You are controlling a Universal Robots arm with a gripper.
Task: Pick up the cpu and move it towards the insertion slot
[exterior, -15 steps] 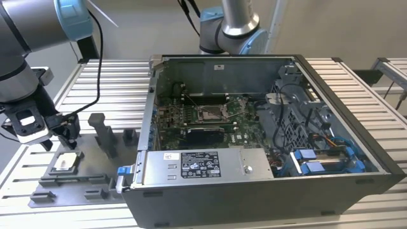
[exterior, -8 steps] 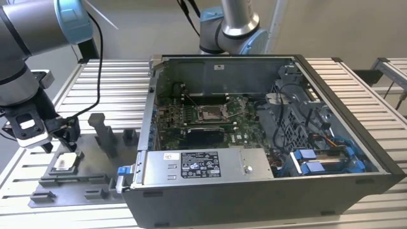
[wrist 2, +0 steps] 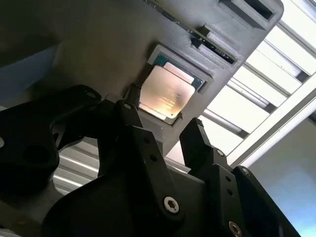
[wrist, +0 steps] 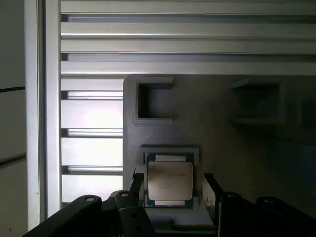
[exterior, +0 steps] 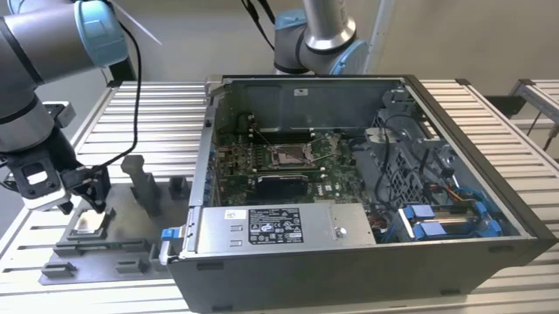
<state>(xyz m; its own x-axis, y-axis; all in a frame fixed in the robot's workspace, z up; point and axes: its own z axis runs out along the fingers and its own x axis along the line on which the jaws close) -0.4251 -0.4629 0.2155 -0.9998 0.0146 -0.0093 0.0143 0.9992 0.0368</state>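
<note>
The cpu (exterior: pixel 88 224), a flat square chip with a pale silvery top, lies in a recess of the grey fixture (exterior: pixel 98 247) on the exterior view's left. My gripper (exterior: pixel 80 196) hangs just above it, open. In both wrist views the black fingers (wrist: pixel 138 185) (wrist 2: pixel 129 114) stand on either side of the cpu (wrist: pixel 170 181) (wrist 2: pixel 165 94), with small gaps and no contact that I can see. The insertion slot (exterior: pixel 288 155), a silver-framed socket, sits on the green board inside the open computer case, well off toward the exterior view's right.
The open computer case (exterior: pixel 454 261) fills the middle and right of the slatted metal table (exterior: pixel 157 111). A silver box with a white label (exterior: pixel 279 229) sits at its near wall. Grey fixture posts (exterior: pixel 140 183) rise between the gripper and the case.
</note>
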